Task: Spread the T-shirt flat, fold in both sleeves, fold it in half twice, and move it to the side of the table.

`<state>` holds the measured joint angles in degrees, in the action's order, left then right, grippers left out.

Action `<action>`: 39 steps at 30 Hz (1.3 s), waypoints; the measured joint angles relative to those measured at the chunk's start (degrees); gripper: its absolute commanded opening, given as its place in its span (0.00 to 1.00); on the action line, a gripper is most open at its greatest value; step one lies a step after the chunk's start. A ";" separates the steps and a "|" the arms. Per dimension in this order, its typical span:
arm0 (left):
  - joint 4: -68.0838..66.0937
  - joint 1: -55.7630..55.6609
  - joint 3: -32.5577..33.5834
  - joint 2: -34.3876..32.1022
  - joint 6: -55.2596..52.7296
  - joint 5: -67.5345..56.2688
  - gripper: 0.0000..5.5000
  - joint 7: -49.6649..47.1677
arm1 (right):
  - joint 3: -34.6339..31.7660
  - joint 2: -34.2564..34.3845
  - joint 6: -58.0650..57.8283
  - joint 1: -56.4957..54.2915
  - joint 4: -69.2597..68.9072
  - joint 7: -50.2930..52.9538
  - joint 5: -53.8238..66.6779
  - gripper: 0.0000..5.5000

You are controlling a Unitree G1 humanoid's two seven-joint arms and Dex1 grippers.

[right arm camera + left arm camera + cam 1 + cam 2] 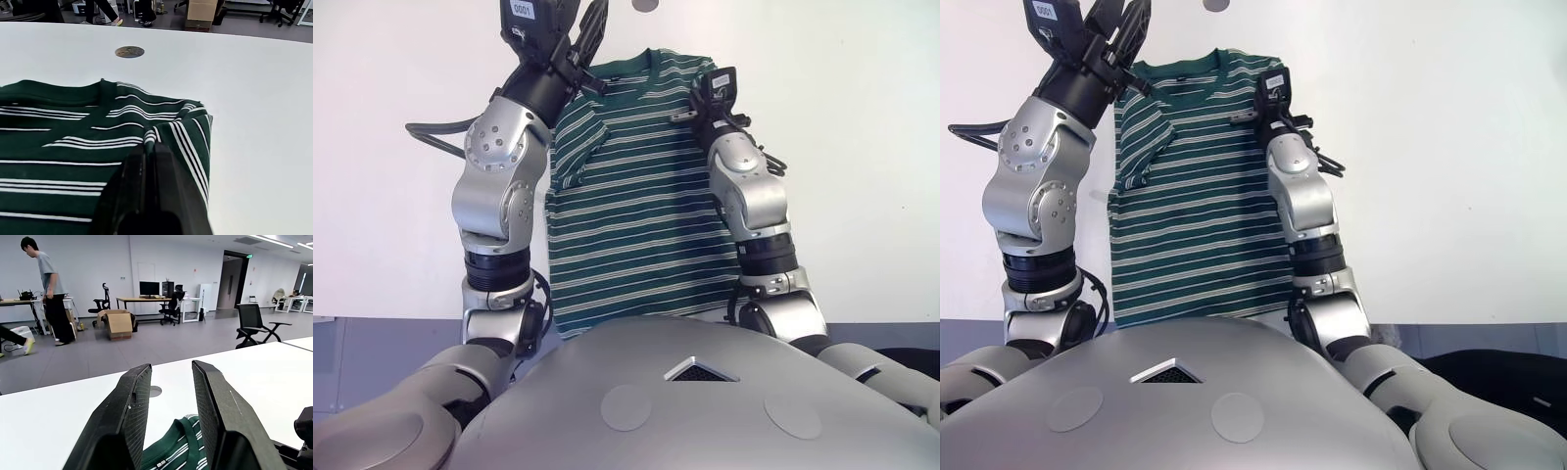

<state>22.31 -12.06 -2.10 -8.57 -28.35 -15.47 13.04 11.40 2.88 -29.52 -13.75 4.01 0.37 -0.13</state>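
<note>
A dark green T-shirt (641, 211) with white stripes lies flat on the white table (847, 147), collar at the far end. Its left sleeve (572, 157) is folded in over the body. My left gripper (1120, 23) hangs open in the air above the shirt's left shoulder, and the left wrist view shows nothing between its fingers (128, 416), with the shirt (176, 450) below. My right gripper (149, 147) is shut on a pinch of fabric at the shirt's right shoulder (188, 122), where the cloth is doubled over.
A round cable cap (129, 51) sits in the tabletop just beyond the collar. Bare white table stretches on both sides of the shirt. A dark object (1494, 367) lies below the table's near edge on the right.
</note>
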 measured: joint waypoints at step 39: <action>-19.36 36.29 11.64 -37.31 78.84 2.77 0.51 52.74 | -24.25 -44.60 80.63 59.12 -15.40 -28.68 -15.92 0.55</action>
<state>2.95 24.22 9.54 -45.88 50.49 -12.70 65.77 -12.85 -41.72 51.11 45.37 -11.39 -28.31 -16.05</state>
